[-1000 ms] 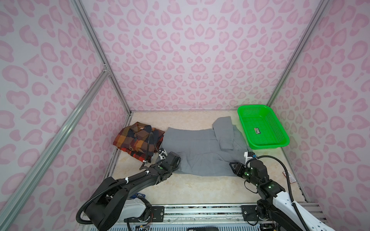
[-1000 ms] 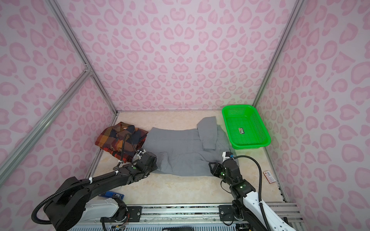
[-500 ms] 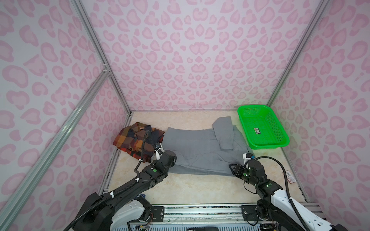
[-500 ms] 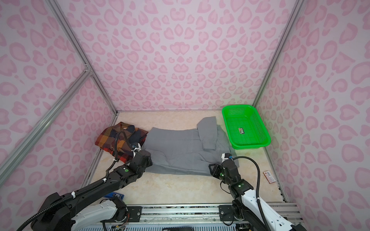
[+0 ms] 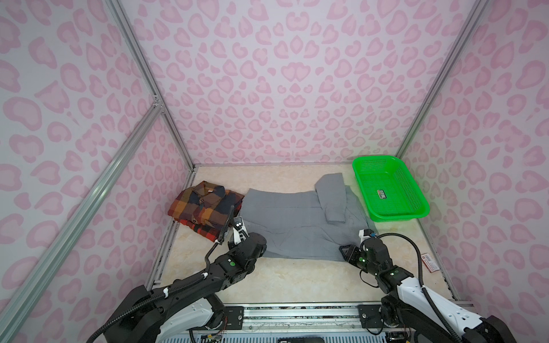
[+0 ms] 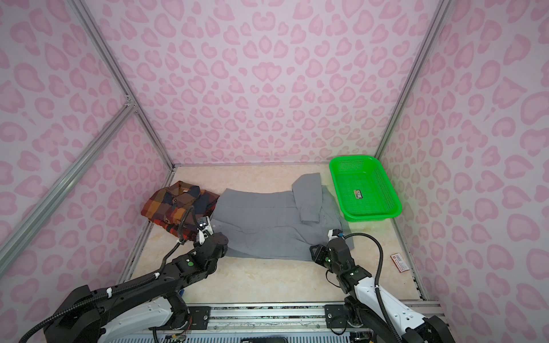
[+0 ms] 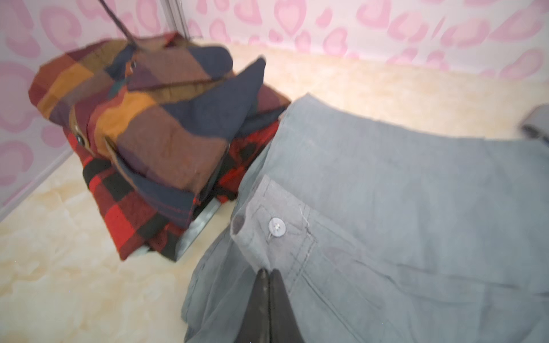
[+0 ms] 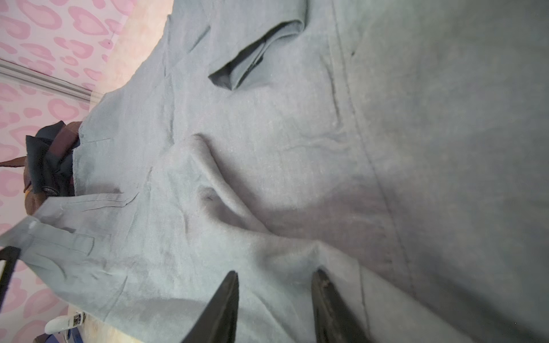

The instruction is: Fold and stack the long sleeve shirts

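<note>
Marble-look tabletop point(image 5: 297, 282): plaid shirt point(image 5: 205, 208) folded. Gray shirt point(image 5: 291, 219) part-folded, unstacked. Left gripper point(image 7: 269, 274) pinches its cuff point(image 7: 267, 213); right gripper point(image 8: 274, 279) stands parted.

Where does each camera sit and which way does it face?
Top views: high above the arm bases, looking down and forward at gray shirt, plaid shirt, green basket; left arm, right arm show.
Left wrist: low behind left gripper, facing plaid shirt; shut fingers pinch the gray cuff.
Right wrist: behind right gripper, spread fingers over gray shirt.
Shared: every view shows the gray shirt.
</note>
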